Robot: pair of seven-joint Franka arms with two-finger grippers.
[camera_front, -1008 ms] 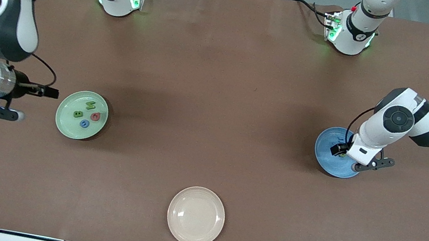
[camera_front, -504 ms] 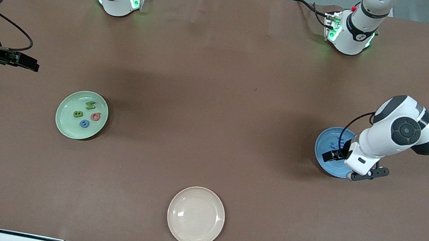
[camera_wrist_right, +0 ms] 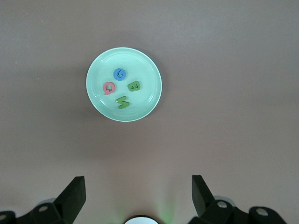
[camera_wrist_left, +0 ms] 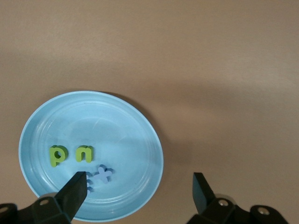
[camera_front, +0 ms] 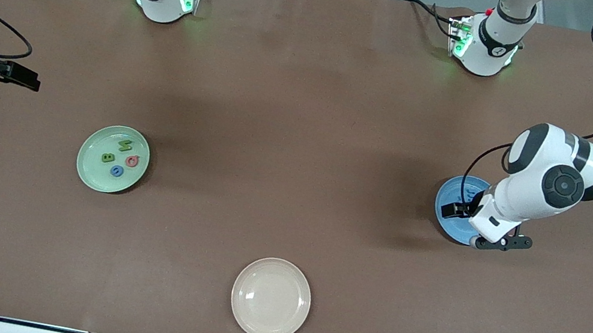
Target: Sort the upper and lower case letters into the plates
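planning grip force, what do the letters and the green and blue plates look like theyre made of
Letters: thick, matte, flat-coloured pieces, likely foam or soft plastic; no shine on them.
Green plate and blue plate: smooth and glossy with soft light reflections, probably glazed ceramic or hard melamine; the look leaves that open.

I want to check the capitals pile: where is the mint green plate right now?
The round glossy mint green plate sits on the brown table toward the right arm's end, holding four letters, farther from the front camera than the cream-white plate.

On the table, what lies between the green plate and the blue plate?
Nothing: the front view shows only bare brown table between the green plate and the blue plate.
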